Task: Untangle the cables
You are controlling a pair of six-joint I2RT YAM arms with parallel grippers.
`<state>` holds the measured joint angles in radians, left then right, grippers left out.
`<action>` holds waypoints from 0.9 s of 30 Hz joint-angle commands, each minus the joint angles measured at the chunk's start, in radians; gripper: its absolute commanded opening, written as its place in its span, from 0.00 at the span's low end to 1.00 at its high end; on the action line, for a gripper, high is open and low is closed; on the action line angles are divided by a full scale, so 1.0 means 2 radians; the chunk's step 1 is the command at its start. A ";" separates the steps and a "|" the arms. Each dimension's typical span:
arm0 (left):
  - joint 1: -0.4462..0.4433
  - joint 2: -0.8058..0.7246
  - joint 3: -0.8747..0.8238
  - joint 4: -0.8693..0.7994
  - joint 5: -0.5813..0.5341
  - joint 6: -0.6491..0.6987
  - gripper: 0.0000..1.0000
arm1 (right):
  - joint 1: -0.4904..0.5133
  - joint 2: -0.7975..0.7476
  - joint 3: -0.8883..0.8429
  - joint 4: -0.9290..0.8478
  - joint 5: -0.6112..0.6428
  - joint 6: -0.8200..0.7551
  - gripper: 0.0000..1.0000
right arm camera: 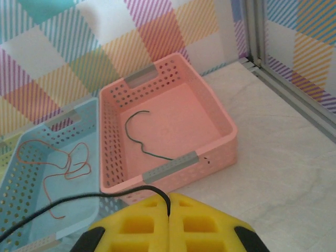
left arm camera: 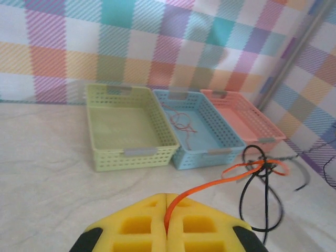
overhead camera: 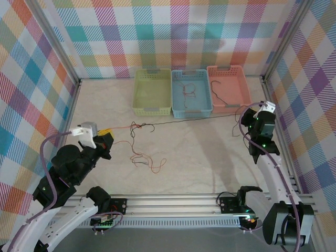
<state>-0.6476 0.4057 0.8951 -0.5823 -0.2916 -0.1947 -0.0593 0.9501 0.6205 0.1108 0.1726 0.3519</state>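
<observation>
Left wrist view, nearest first: the left gripper (left arm camera: 166, 205) has its yellow pads pressed together on an orange cable (left arm camera: 210, 184), which runs tight from the seam out to a knot (left arm camera: 261, 165) where it loops around a black cable (left arm camera: 245, 202). From the right wrist, the right gripper (right arm camera: 169, 203) pinches that black cable at its other end, and the strand leaves the seam toward the left. From above, the black cable is drawn almost straight across the table (overhead camera: 210, 157). Hard pulling would likely cinch the knot, so the arms should ease apart gently and give a little slack so the loops can slide free. The cables are hair-thin, limp and smooth. The pads are blocky, with square recesses. The table cover is pale and faintly wrinkled. Farther back stand three rectangular plastic baskets with perforated walls and grey handle tabs: a pink basket (right arm camera: 220, 152) holding a curled dark green cable (right arm camera: 137, 142), a blue basket (right arm camera: 16, 178) holding a thin reddish cable (right arm camera: 68, 163), and a green basket (overhead camera: 152, 111) beside them, against checked walls.
</observation>
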 commanded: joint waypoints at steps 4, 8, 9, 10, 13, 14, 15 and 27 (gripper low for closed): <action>-0.004 -0.020 0.035 -0.040 -0.083 -0.007 0.00 | -0.054 0.016 -0.004 0.013 0.011 0.013 0.00; -0.004 -0.025 0.045 -0.050 -0.091 -0.009 0.00 | -0.091 0.039 -0.007 0.019 0.006 0.029 0.00; -0.004 -0.027 0.048 -0.052 -0.092 -0.009 0.00 | -0.102 0.043 -0.009 0.020 0.000 0.035 0.00; -0.004 -0.029 0.050 -0.053 -0.093 -0.009 0.00 | -0.106 0.047 -0.010 0.023 -0.002 0.039 0.00; -0.004 -0.032 0.050 -0.048 -0.092 -0.005 0.00 | -0.108 0.052 -0.013 0.030 -0.039 0.044 0.00; -0.004 -0.031 0.046 -0.042 -0.088 -0.006 0.00 | -0.108 0.053 -0.012 0.026 -0.052 0.049 0.00; -0.003 -0.029 0.041 -0.036 -0.083 -0.009 0.00 | -0.108 0.050 -0.012 0.025 -0.065 0.052 0.00; -0.004 0.077 -0.009 0.057 0.013 -0.028 0.00 | -0.080 0.000 0.041 0.031 -0.303 0.057 0.00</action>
<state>-0.6476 0.5247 0.8970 -0.5591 -0.3370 -0.2359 -0.2459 0.9928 0.6518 0.1329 -0.2638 0.4576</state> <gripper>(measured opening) 0.052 0.063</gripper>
